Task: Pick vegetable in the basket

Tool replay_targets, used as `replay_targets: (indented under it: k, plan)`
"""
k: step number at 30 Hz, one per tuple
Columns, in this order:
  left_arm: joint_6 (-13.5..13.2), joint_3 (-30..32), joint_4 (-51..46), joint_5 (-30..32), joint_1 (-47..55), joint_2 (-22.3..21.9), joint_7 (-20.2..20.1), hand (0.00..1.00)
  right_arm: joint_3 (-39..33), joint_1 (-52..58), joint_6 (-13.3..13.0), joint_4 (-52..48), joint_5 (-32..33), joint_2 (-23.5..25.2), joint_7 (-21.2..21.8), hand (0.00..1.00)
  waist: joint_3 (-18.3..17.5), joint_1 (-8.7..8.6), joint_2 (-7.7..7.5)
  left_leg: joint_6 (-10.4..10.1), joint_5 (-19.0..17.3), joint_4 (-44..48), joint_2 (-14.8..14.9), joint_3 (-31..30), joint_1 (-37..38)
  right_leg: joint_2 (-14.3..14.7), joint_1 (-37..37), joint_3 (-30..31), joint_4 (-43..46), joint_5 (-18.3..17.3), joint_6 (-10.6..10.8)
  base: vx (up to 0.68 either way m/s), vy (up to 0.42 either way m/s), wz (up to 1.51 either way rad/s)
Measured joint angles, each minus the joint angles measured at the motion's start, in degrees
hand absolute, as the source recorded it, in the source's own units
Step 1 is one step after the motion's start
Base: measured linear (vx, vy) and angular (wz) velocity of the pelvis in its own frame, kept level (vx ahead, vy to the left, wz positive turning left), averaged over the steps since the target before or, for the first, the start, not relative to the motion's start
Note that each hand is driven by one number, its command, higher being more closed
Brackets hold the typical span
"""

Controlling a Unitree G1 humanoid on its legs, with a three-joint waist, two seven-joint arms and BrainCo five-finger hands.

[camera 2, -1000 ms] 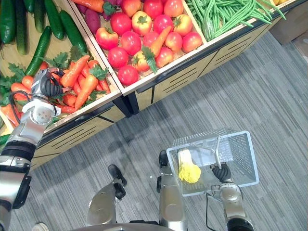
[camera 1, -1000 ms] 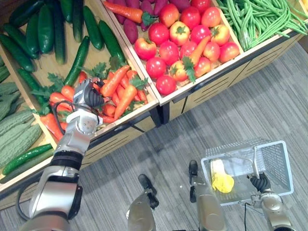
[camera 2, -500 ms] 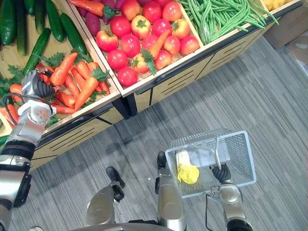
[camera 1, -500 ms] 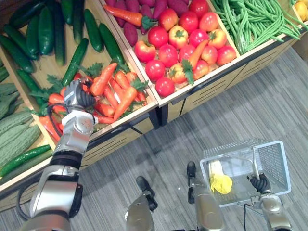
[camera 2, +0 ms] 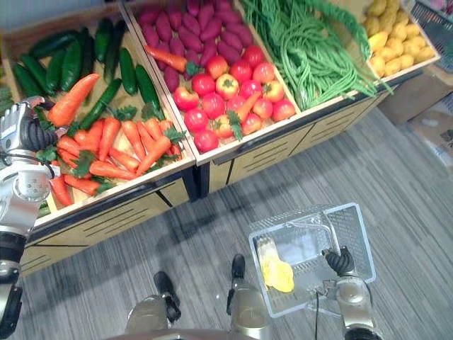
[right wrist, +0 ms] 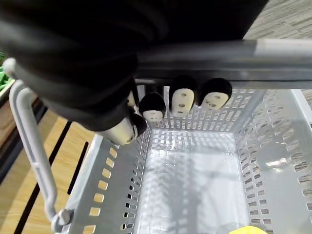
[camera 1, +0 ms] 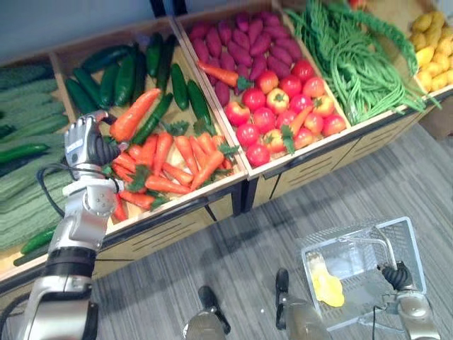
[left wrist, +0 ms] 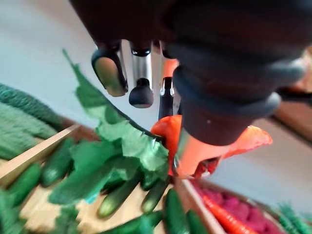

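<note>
Carrot (camera 1: 134,113) at risk of slipping: the left hand (camera 1: 86,144) is gripping it near one end, so most of its length is jutting free, and a quick swing toward the basket (camera 1: 416,249) could be tipping it in the fingers and dropping it on the grey floor (camera 1: 233,248) between shelf and basket. The basket is hanging by its handle (right wrist: 273,53), round which the right hand (right wrist: 183,100) is curling its fingers; any sway there could be spoiling the drop. A yellow item (camera 1: 327,289) is already lying inside.

The carrot is sitting in the left hand's closed fingers, above the carrot pile (camera 1: 173,157) and beside the cucumbers (camera 1: 120,67), with its green leaves (left wrist: 122,146) hanging just past the fingertips (left wrist: 109,70). It is being held well apart from the basket, which is hanging low on the robot's right
</note>
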Motion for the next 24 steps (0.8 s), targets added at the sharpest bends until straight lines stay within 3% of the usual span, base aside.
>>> replay_targets:
  k: [12, 14, 24]
  plan:
    - [-9.19, -4.78, -4.2, 1.74, 2.85, 2.23, -1.63, 1.0, 0.58, -0.33, 0.62, -0.62, -1.22, -6.21, 7.25, 1.0, -4.91, -0.04, -0.84, -0.53, 2.35, -7.58, -2.1, 3.45, 6.96, 0.25, 2.49, 3.33, -1.07, 0.67, 1.05, -0.01, 0.007, -0.13]
    - [-10.42, -6.04, -5.3, 1.75, 3.33, 2.85, -1.9, 1.0, 1.83, -0.4, 0.66, -1.68, -2.26, -6.79, 8.9, 1.0, -6.14, -1.18, -1.09, -0.44, 2.35, -7.6, -2.14, 3.74, 7.18, 0.22, 2.5, 3.77, -1.11, 0.74, 1.15, 0.01, -0.008, -0.17]
    - [-15.13, -19.12, -14.09, 1.18, 3.44, 2.75, -8.0, 1.0, 9.76, -2.96, 2.14, -8.71, -3.08, -12.14, 17.8, 1.0, -9.54, -2.81, -0.9, -1.29, 1.07, -7.61, -1.68, 9.11, 10.93, 1.45, 3.13, 8.74, -1.02, 1.62, 1.63, -0.01, -0.012, -0.25]
